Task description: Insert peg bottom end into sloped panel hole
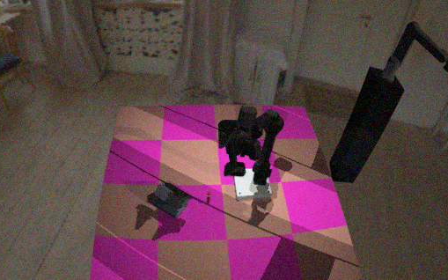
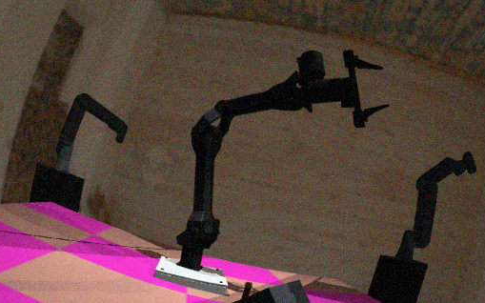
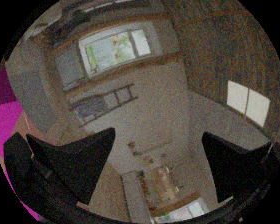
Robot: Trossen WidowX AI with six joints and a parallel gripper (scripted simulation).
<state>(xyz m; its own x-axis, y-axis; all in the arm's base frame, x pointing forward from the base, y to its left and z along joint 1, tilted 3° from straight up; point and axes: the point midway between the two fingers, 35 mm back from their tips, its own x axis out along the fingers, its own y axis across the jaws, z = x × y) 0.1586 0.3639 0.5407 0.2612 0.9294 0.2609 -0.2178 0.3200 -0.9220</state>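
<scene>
The small reddish-brown peg (image 1: 208,199) (image 2: 248,289) stands upright on the table between the panel and the arm's white base. The dark grey sloped panel (image 1: 170,202) (image 2: 285,292) is left of the peg in the top view and cut off by the bottom edge in the exterior view. Its hole cannot be made out. My gripper (image 2: 385,87) (image 3: 161,135) is wide open and empty, high above the table and far above both peg and panel, with its fingers pointing roughly level. Neither peg nor panel shows in the wrist view.
The arm's white base plate (image 1: 245,189) (image 2: 169,271) sits on the magenta and tan checked table (image 1: 187,257). One arm on a black pedestal (image 1: 369,128) (image 2: 398,281) stands beside the table, and another pedestal (image 2: 56,188) shows in the exterior view. Shadows cross the table.
</scene>
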